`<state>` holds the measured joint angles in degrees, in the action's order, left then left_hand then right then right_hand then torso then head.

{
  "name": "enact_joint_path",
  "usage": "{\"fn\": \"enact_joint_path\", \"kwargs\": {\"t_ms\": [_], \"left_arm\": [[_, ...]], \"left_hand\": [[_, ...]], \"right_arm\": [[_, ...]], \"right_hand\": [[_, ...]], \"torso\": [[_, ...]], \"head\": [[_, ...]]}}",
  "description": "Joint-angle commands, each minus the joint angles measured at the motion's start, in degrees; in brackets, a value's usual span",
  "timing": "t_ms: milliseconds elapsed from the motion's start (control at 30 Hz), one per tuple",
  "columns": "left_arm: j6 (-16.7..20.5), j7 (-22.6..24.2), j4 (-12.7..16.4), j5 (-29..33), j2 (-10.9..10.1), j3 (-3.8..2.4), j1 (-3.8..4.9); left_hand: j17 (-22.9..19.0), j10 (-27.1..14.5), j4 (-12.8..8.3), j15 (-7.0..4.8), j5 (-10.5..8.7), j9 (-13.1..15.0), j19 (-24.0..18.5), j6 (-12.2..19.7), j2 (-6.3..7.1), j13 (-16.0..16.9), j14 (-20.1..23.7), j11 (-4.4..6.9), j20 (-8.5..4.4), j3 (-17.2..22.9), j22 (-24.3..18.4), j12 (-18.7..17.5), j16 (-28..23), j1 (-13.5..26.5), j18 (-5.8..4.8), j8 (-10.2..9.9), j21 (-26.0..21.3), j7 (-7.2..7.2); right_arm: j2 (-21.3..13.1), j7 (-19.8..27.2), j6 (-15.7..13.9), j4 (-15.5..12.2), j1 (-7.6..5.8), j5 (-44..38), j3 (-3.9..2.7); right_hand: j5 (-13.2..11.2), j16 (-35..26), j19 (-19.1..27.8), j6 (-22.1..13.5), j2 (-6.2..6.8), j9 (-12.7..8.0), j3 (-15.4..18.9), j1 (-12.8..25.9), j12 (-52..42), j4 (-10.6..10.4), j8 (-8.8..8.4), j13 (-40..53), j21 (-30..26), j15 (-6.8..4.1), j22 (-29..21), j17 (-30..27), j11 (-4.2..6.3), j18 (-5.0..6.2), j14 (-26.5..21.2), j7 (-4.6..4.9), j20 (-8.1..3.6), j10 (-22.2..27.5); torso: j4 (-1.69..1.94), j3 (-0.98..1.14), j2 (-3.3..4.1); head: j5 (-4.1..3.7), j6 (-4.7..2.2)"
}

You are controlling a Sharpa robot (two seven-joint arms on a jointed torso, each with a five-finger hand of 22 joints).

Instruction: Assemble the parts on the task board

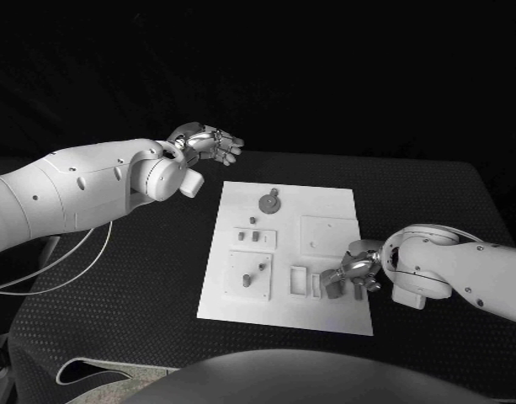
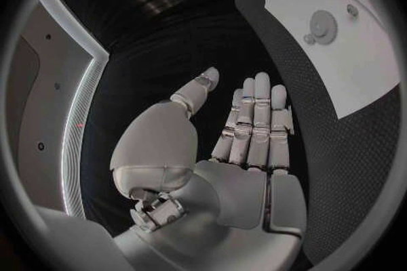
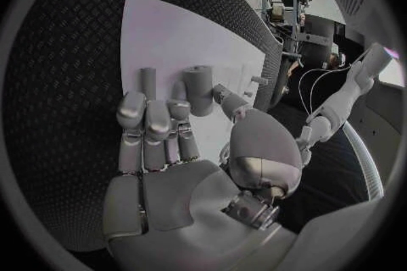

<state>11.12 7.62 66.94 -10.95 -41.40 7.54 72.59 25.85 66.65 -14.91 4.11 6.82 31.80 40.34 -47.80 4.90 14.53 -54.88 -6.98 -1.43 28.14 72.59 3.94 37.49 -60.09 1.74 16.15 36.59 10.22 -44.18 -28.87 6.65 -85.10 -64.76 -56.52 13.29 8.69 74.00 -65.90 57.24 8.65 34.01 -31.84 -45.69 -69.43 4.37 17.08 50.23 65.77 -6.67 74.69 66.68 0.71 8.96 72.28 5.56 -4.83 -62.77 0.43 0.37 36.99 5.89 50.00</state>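
Note:
The white task board lies in the middle of the black table. On it I see a round grey disc part, a small peg and upright pegs on raised white blocks. My right hand is low over the board's near right area, beside the slotted block. In the right wrist view the right hand pinches a short grey cylinder part between thumb and a fingertip, just above the board. My left hand hovers off the board's far left corner, fingers straight and apart, holding nothing.
A square raised plate sits on the board's right half. Black textured table surface surrounds the board on all sides. White cables hang under my left arm at the table's left. The disc part also appears in the left wrist view.

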Motion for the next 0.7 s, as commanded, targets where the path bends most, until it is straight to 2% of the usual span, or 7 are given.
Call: {"fn": "enact_joint_path", "kwargs": {"t_ms": [33, 267, 433, 533, 700], "left_arm": [[-0.86, 0.33, 0.17, 0.26, 0.09, -0.04, 0.07], [-0.78, 0.3, 0.14, 0.26, 0.05, -0.04, 0.08], [-0.8, 0.28, 0.16, 0.26, 0.01, -0.04, 0.08], [-0.82, 0.28, 0.17, 0.26, 0.02, -0.04, 0.08], [-0.84, 0.24, 0.15, 0.26, 0.06, -0.04, 0.08]], "left_hand": [[0.07, 0.1, 0.35, 0.05, 0.08, -0.05, 0.46, 0.28, -0.04, -0.08, -0.54, -0.26, -0.11, 0.0, 0.06, 0.19, -0.35, 0.4, 1.08, 0.29, -0.32, 0.21], [0.12, 0.09, 0.41, 0.05, 0.08, -0.06, 0.46, 0.28, -0.05, -0.08, -0.57, -0.26, -0.11, -0.02, 0.08, 0.19, -0.38, 0.46, 1.08, 0.3, -0.34, 0.21], [0.15, 0.1, 0.44, 0.05, 0.08, -0.07, 0.47, 0.28, -0.06, -0.08, -0.58, -0.26, -0.11, -0.02, 0.09, 0.19, -0.39, 0.48, 1.08, 0.31, -0.35, 0.21], [0.17, 0.1, 0.46, 0.04, 0.08, -0.07, 0.47, 0.28, -0.07, -0.08, -0.59, -0.26, -0.12, -0.02, 0.1, 0.19, -0.4, 0.5, 1.08, 0.31, -0.35, 0.21], [0.21, 0.1, 0.49, 0.04, 0.09, -0.07, 0.48, 0.28, -0.08, -0.08, -0.61, -0.26, -0.12, -0.03, 0.11, 0.2, -0.41, 0.53, 1.08, 0.32, -0.37, 0.21]], "right_arm": [[0.47, -0.58, 0.53, 0.03, 0.71, -1.43, 0.49], [0.21, -0.53, -0.85, -0.39, 0.7, -1.57, 0.53], [-0.77, -0.26, -2.57, -2.15, 0.57, 0.49, 0.51], [-1.19, -0.06, -3.33, -3.55, -0.29, 1.65, 0.5], [-1.69, 0.07, -4.91, -5.2, -1.59, 3.22, 0.46]], "right_hand": [[-0.02, -0.28, -0.18, 0.11, 0.97, -1.74, -0.73, 0.15, 0.27, -0.24, -1.69, 0.16, 0.08, 0.04, -0.08, 0.1, -0.05, 6.04, 0.33, 0.19, 0.09, -0.16], [-0.37, -0.54, -0.43, 0.59, 1.43, -1.39, -4.05, -1.21, 0.5, 0.45, -1.47, 0.59, 0.27, -0.03, -0.11, 0.65, 0.07, 6.04, 0.67, 0.09, 0.07, -0.4], [4.2, -0.67, -0.76, 1.05, 1.75, -1.15, -6.92, 0.14, 0.76, -0.59, -1.34, 0.87, 0.45, -0.1, -0.18, 1.2, 0.16, 6.04, 1.15, -0.04, 0.36, -0.89], [4.28, -0.77, -1.01, 1.28, 2.56, -1.04, -8.58, 0.73, 0.89, -0.81, -1.29, 1.02, 0.58, -0.18, -0.23, 1.47, 0.25, 6.04, 1.42, -0.13, 0.36, -1.23], [4.77, -0.88, -1.19, 1.45, 2.98, -0.93, -9.3, 1.31, 1.01, -0.92, -1.24, 1.13, 0.68, -0.23, -0.27, 1.62, 0.3, 6.04, 1.57, -0.18, 0.37, -1.44]], "torso": [[0.01, 0.0, 0.01], [0.02, -0.04, 0.0], [0.04, -0.09, -0.02], [0.03, -0.08, -0.01], [0.06, -0.08, 0.04]], "head": [[0.03, 0.0], [-0.06, 0.0], [-0.05, 0.0], [-0.04, 0.0], [-0.12, 0.0]]}}
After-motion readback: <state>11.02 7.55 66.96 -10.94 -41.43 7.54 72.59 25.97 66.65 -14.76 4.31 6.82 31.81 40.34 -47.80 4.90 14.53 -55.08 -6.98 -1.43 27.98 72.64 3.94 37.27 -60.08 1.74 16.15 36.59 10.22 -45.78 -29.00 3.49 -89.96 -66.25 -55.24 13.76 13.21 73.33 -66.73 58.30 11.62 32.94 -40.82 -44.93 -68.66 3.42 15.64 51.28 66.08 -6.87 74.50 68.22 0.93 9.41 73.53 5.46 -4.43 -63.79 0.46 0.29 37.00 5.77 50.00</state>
